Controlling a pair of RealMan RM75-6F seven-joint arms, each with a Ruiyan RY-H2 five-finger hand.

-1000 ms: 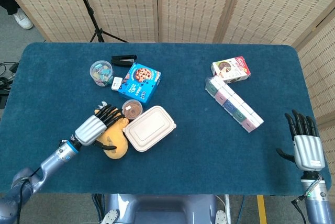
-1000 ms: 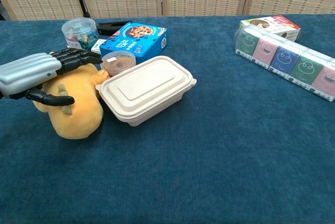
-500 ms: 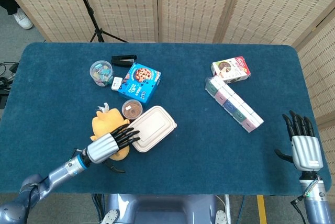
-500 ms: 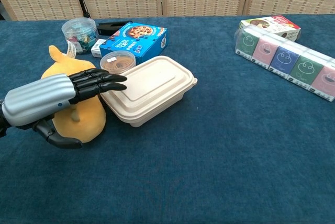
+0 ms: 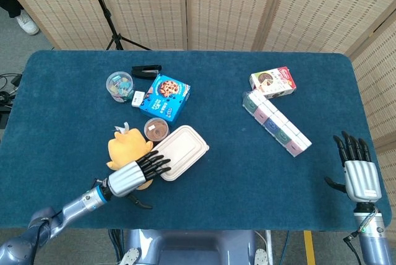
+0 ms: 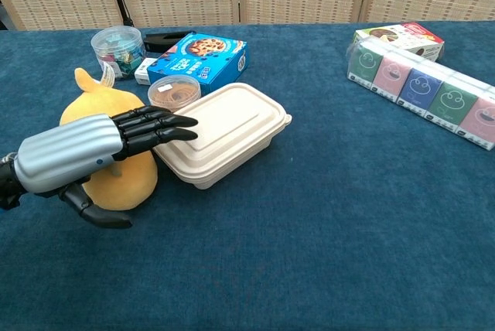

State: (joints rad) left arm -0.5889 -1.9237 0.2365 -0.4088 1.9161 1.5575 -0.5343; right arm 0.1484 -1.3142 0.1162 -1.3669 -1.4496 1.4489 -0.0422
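Progress, as judged: left hand [image 6: 93,157] lies with fingers stretched flat and thumb spread below, tips over the near edge of the beige lidded container [image 6: 224,130] and the yellow plush toy [image 6: 108,153] just behind; nothing is gripped, so no lift has begun. Right hand [image 5: 357,169] stands spread and empty near the table's right edge, well apart from everything. Count: one container, one plush toy, one blue cookie box [image 5: 164,96], one brown-filled cup [image 5: 156,129], one clear jar [image 5: 118,85], one black stapler [image 5: 146,70], one red-and-white box [image 5: 273,82], one row pack of tissues [image 5: 277,124].

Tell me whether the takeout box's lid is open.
No, the lid of the takeout box lies shut, with the left hand reaching over its edge.
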